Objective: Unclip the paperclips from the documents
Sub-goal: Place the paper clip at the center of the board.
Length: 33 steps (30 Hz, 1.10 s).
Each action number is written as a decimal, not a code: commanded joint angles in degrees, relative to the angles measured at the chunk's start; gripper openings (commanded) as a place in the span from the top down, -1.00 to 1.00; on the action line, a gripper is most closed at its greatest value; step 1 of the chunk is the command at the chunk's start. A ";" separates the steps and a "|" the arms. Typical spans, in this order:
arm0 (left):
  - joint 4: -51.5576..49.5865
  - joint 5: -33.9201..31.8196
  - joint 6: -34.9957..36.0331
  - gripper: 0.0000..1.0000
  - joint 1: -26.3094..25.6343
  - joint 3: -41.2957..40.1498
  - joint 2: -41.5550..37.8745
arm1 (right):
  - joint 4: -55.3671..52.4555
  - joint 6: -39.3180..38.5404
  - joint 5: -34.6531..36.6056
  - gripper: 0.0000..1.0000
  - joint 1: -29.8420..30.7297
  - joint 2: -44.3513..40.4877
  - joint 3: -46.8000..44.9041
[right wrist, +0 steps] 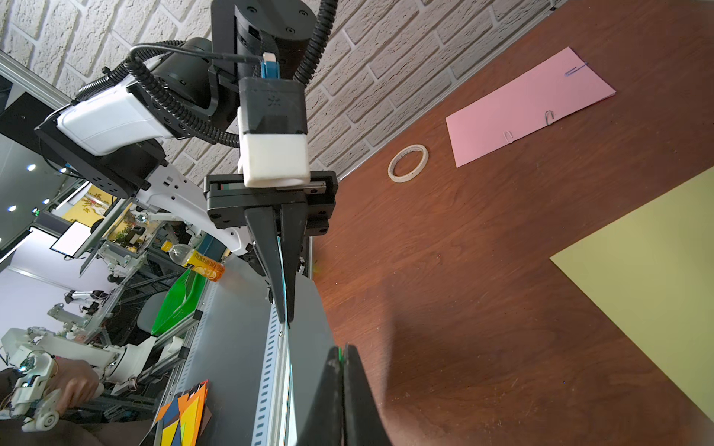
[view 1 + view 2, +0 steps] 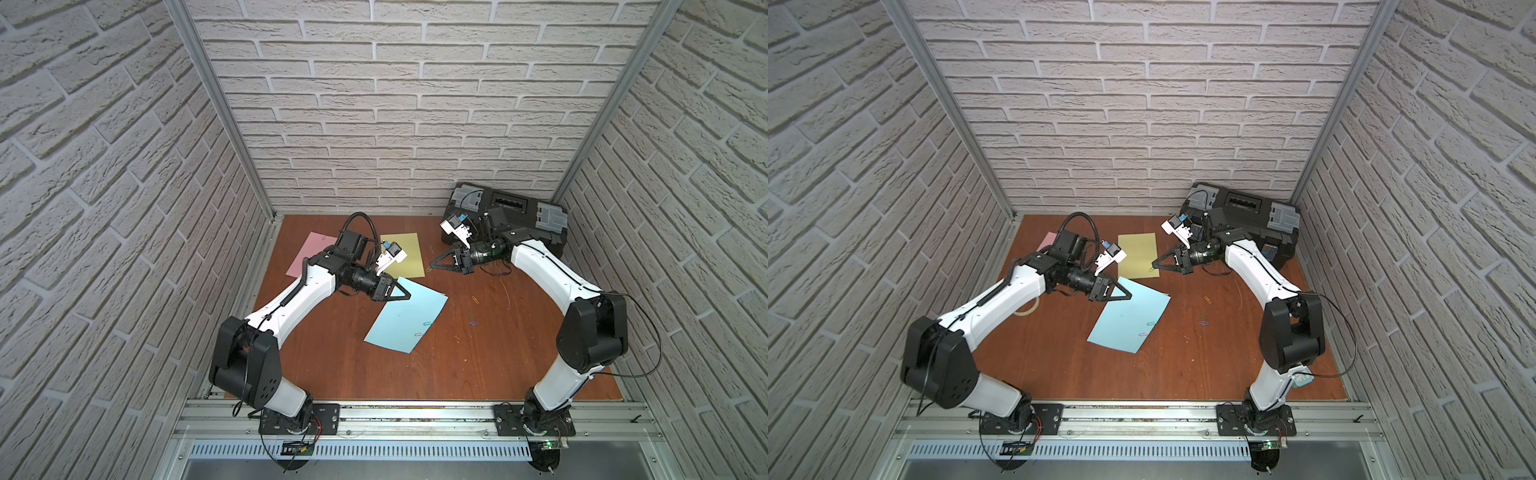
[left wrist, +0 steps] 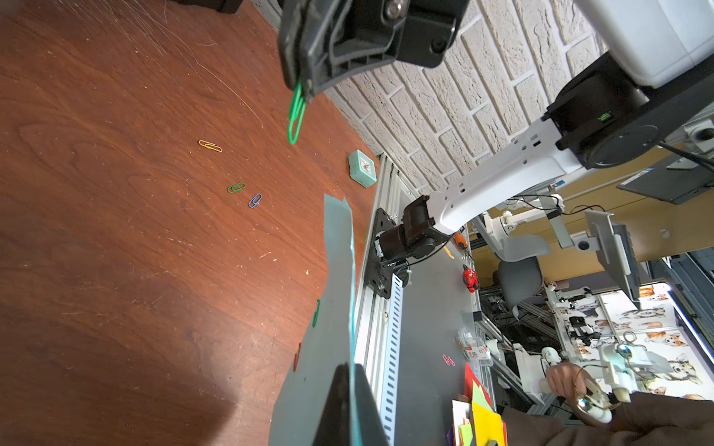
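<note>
The left hand (image 2: 409, 295) is clenched on the far corner of the light blue sheet (image 2: 409, 318), its two black tapered fingers (image 1: 270, 247) pressed flat against the paper's thin edge. The right hand (image 2: 432, 265) is pinched tight on a green paperclip (image 3: 296, 112), which dangles from its fingertips above the counter (image 2: 457, 365), just off the near corner of the yellow sheet (image 2: 405, 253). The blue sheet hangs at a slant over the middle of the counter and curls up towards the grip in the left wrist view; a green clip (image 2: 427, 323) and a paler clip (image 2: 419, 333) sit on its right edge. To its right, three loose clips lie on bare wood: orange (image 3: 210, 146), green (image 3: 236, 188) and blue (image 3: 255, 200). The pink sheet (image 1: 529, 104) lies flat at the far left with three clips on its edges, one of them blue (image 1: 575, 69). The counter is reddish-brown wood veneer, grained and finely scratched, inside three walls of pale embossed brick pattern with aluminium corner posts. A white tape ring (image 1: 407, 163) lies near the pink sheet, a small teal clock (image 3: 362, 168) stands by the front rail, and a black plastic toolbox (image 2: 511, 212) fills the far right corner.
</note>
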 commanded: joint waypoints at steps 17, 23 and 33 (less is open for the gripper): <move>8.79 -3.60 -3.89 1.00 1.75 -1.85 -2.15 | 16.59 27.68 30.73 0.94 -6.74 -6.83 -23.96; 9.85 -4.53 -4.26 1.00 1.81 -1.44 -1.77 | 18.34 33.57 38.19 0.94 -10.65 -9.89 -33.54; 13.90 -6.96 -7.16 1.00 1.85 -1.51 -2.06 | 20.50 35.84 45.03 0.87 -12.14 -6.65 -34.33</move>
